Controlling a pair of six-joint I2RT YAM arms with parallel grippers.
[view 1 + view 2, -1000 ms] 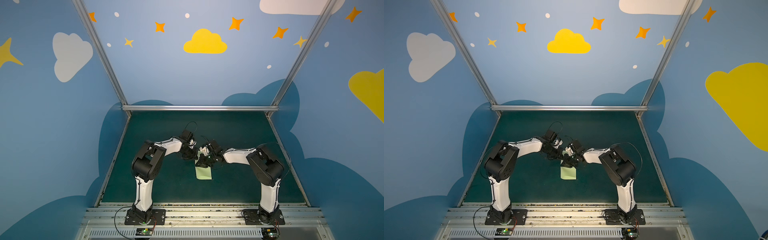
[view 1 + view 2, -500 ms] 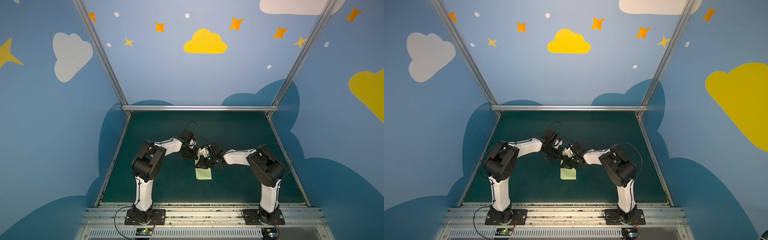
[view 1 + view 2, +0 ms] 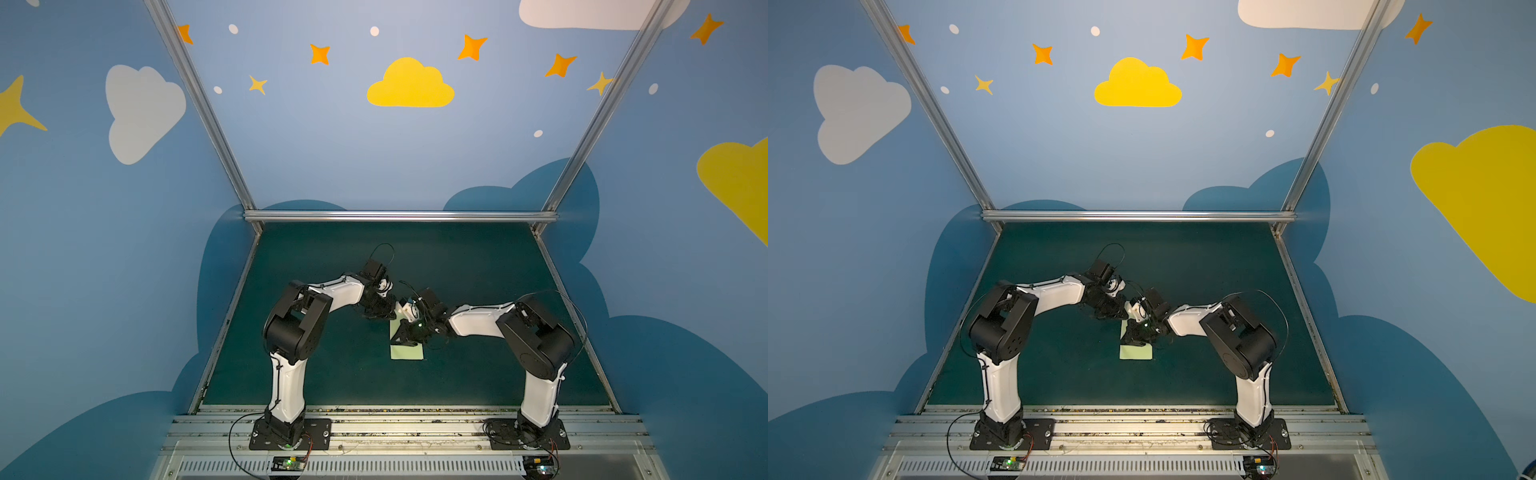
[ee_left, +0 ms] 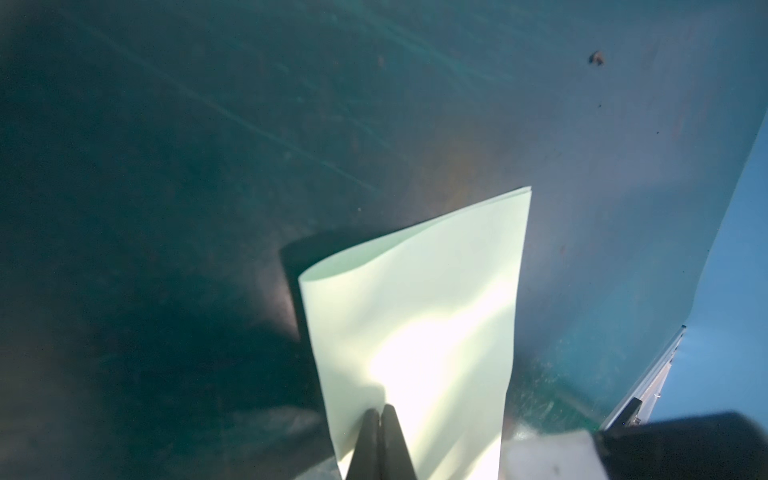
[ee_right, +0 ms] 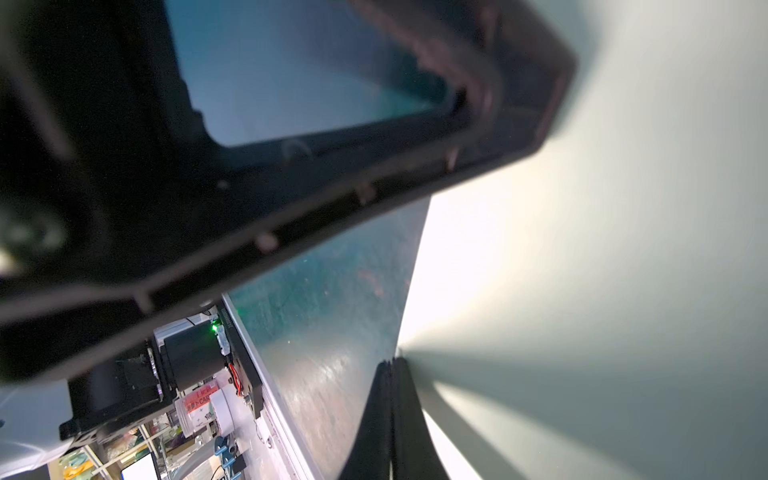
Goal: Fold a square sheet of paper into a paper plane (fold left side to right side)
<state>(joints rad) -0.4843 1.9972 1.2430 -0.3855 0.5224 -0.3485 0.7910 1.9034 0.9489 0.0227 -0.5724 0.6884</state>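
Status: the first fold is partly made. In both top views the square sheet of paper [image 3: 408, 352] [image 3: 1136, 353] lies at the centre of the dark green table mat [image 3: 478, 270] as a narrow upright rectangle, doubled over on itself. Its upper part is hidden under the two wrists. In the left wrist view the sheet [image 4: 415, 311] fills the lower centre of the frame. Two layers meet at the corner at centre right, while the long edge toward the left of the frame is a rounded, open loop that casts a shadow, not a flat crease. Judged from this, the halves are brought together but the crease is not yet pressed, and every later fold toward the dart shape is outstanding. The left gripper [image 4: 380, 409] has its jaws fully closed, tips resting on the top layer at bottom centre; whether any paper is pinched cannot be told. The right gripper [image 5: 392, 363], at lower centre of its wrist view, is likewise closed, tips at the edge of the sheet [image 5: 582, 291]. Material: thin, matte, pale-green paper, smooth, flexible and springy at the bend. The mat is scuffed and finely textured.
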